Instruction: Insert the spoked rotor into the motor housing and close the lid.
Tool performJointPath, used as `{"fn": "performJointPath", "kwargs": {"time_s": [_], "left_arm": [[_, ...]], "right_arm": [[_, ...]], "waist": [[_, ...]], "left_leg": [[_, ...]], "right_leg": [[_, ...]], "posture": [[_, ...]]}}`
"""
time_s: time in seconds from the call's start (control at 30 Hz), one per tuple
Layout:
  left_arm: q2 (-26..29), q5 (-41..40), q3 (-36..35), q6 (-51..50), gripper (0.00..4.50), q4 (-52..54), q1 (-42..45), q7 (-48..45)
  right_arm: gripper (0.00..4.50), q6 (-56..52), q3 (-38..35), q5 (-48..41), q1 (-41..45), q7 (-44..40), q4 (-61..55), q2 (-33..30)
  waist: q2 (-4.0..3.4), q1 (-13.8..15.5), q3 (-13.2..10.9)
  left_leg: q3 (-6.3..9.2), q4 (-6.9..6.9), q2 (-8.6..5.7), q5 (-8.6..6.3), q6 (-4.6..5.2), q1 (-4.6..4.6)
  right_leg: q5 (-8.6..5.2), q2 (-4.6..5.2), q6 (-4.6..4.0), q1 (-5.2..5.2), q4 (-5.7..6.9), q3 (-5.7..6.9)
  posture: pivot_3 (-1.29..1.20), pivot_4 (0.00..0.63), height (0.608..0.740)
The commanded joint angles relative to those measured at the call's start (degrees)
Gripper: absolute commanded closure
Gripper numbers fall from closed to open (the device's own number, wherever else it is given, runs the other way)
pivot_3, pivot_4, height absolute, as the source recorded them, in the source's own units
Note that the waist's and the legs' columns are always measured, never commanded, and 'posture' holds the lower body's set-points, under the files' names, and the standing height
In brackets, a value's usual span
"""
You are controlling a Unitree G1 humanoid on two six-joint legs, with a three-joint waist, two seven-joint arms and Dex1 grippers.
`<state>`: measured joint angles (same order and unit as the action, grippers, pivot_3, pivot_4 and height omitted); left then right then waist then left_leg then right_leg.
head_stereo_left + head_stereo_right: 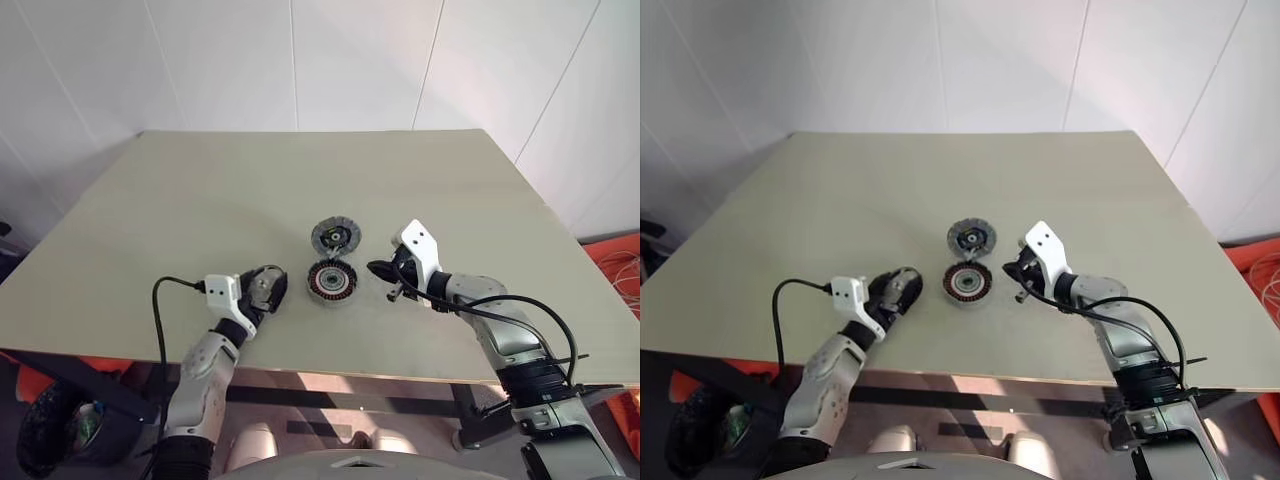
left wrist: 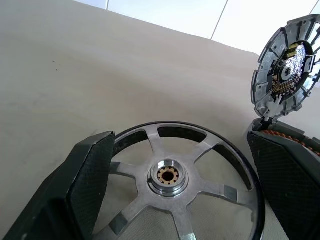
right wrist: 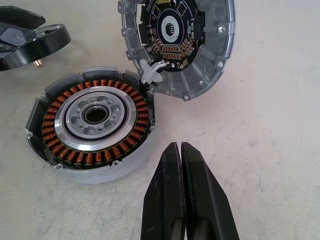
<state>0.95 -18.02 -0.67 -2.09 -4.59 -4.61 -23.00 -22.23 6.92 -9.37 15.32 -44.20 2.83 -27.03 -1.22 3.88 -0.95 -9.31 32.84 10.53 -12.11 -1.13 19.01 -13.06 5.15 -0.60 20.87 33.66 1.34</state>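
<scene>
Table (image 1: 200, 220), pale and broad, carries everything near its front middle. Motor housing (image 1: 332, 282) lies flat with its ring of copper windings and silver centre facing up; its lid (image 1: 335, 237) is hinged open at the far edge and stands up and back, inner face with a circuit board turned toward the robot. The head views show lid and housing as two small round shapes, one behind the other; the right wrist view shows the hinge tab joining them and the board's dark round centre.

Left end effector (image 1: 265, 290) sits just to the left of the housing, near it and not touching, its two black fingers (image 2: 92, 175) spread wide around the spoked rotor (image 2: 172, 180). In the left wrist view the rotor is a dark-rimmed wheel with grey spokes and a small brass-toned hub, tilted so its flat face looks back up toward the wrist, its rim spanning the gap between the finger pads. From above it is only a greyish disc inside the fingers.

Right end effector (image 3: 180, 150) lies just to the right of the housing, fingers pressed together and pointing toward the housing's far-right edge, holding nothing
</scene>
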Motion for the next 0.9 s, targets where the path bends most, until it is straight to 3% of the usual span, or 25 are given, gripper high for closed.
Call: {"fn": "performJointPath", "kwargs": {"time_s": [0.03,0.9], "left_arm": [[1.58,2.92,0.04,-1.21,0.00,-7.13,-3.01,1.21],[3.27,0.02,2.99,-9.24,0.00,23.16,-1.74,4.10]], "right_arm": [[4.44,1.18,-0.58,-0.36,1.77,-0.14,-0.85,0.14],[4.44,2.16,-0.15,0.04,1.99,-0.53,0.31,0.58]], "waist": [[-0.02,0.06,0.02],[1.12,0.00,-0.85]], "left_leg": [[0.01,-0.03,0.01,0.00,0.00,0.03],[-0.26,-0.09,0.26,-0.10,0.12,1.13]], "right_leg": [[0.00,0.00,0.00,0.02,0.01,0.02],[0.30,-0.19,-0.49,1.23,0.08,0.18]], "posture": [[0.00,0.000,0.740],[0.00,0.000,0.740]]}}
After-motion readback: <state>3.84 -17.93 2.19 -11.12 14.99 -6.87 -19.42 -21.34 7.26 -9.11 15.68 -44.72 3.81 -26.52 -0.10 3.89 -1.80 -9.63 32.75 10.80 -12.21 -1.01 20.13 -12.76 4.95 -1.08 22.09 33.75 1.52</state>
